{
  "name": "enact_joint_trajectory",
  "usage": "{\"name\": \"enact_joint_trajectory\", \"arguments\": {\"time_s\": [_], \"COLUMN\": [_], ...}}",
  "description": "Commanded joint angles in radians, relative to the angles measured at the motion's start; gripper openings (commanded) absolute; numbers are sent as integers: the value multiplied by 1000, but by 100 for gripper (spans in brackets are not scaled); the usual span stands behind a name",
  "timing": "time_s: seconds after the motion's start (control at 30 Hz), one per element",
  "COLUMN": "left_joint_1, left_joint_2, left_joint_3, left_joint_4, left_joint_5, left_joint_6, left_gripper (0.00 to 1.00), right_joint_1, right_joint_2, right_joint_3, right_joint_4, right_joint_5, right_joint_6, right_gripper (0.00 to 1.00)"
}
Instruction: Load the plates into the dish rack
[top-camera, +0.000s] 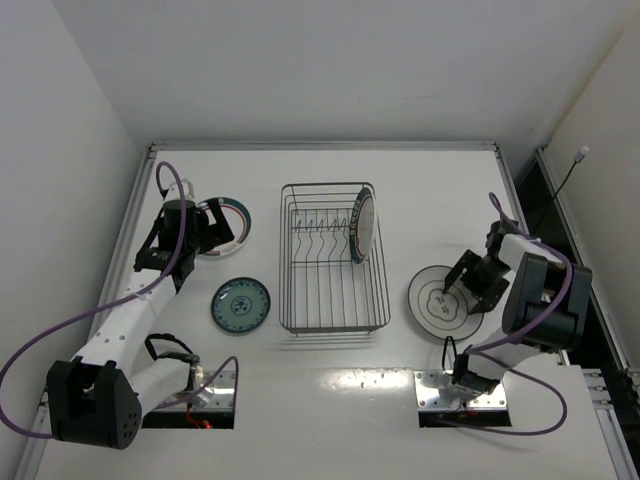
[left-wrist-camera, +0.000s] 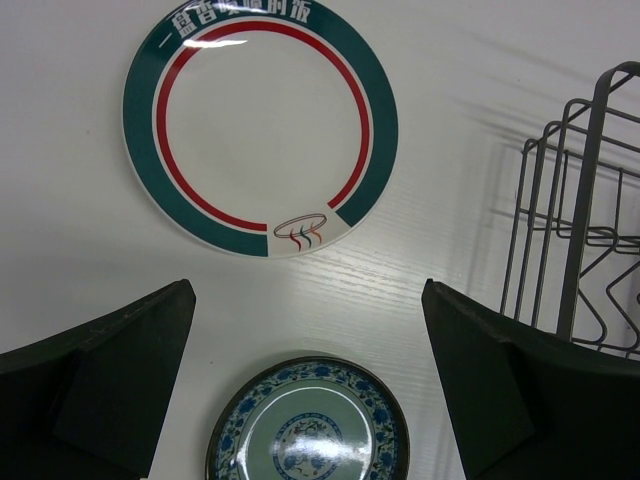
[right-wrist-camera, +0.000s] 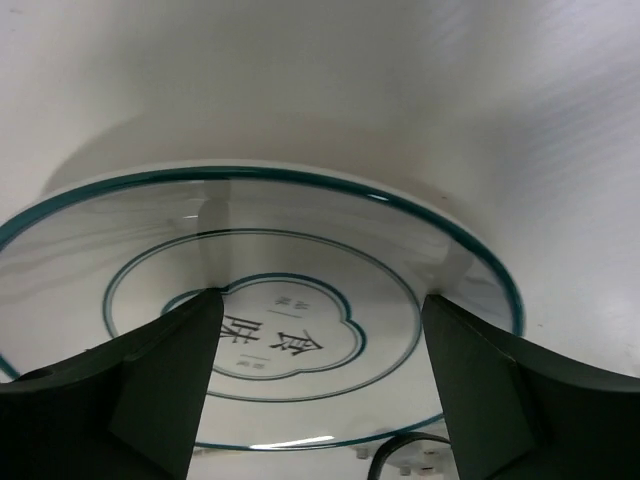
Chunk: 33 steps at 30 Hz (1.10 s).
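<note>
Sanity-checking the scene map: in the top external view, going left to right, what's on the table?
small teal plate → dish rack → pale plate with dark rim line. Left out: one banded plate, overlapping the teal plate's span; a second banded plate, standing in the rack.

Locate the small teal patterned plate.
In the top view, the teal plate lies flat left of the dish rack, just below the banded plate.

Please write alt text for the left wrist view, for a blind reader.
A white plate with green and red rim bands lies flat on a white table. Nearer, a teal plate lies under the open left hand; the rack shows at right.
</note>
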Motion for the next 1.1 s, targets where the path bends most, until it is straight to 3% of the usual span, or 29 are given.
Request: {"name": "enact_joint_trajectory", "arguments": {"time_s": [0.0, 0.1, 0.37, 0.47, 0.53, 0.63, 0.9, 1.07], "left_joint_1": [-5, -5, -5, -5, -5, -5, -5, -5], "left_joint_2": [-26, -26, -26, -26, -26, -26, -26, -26], "left_joint_3": [39, 39, 39, 39, 39, 39, 39, 39], "left_joint_4": [14, 14, 14, 14, 14, 14, 14, 14], "left_joint_5": [-9, -9, -9, -9, -9, -9, -9, -9], "left_joint_6": [12, 12, 12, 12, 12, 12, 12, 12], "left_gripper": [96, 96, 96, 96, 96, 96, 96, 96], "right_joint_1": [-17, -17, -7, 11, 32, 63, 126, 183], "right_joint_2": [21, 21, 93, 102, 113, 162, 191, 194], "right_joint_3": [-11, -32, -72, -63, -27, 38, 116, 144], "right_joint_4": [95, 133, 277, 352, 362, 362, 293, 411], "right_joint_5": [-131, -188, -331, -367, -367, -343, -231, -313], "right_joint_6": [-2, 8, 98, 169, 208, 235, 297, 352], "right_gripper": [71, 65, 62, 40, 13, 1, 0, 0]}}
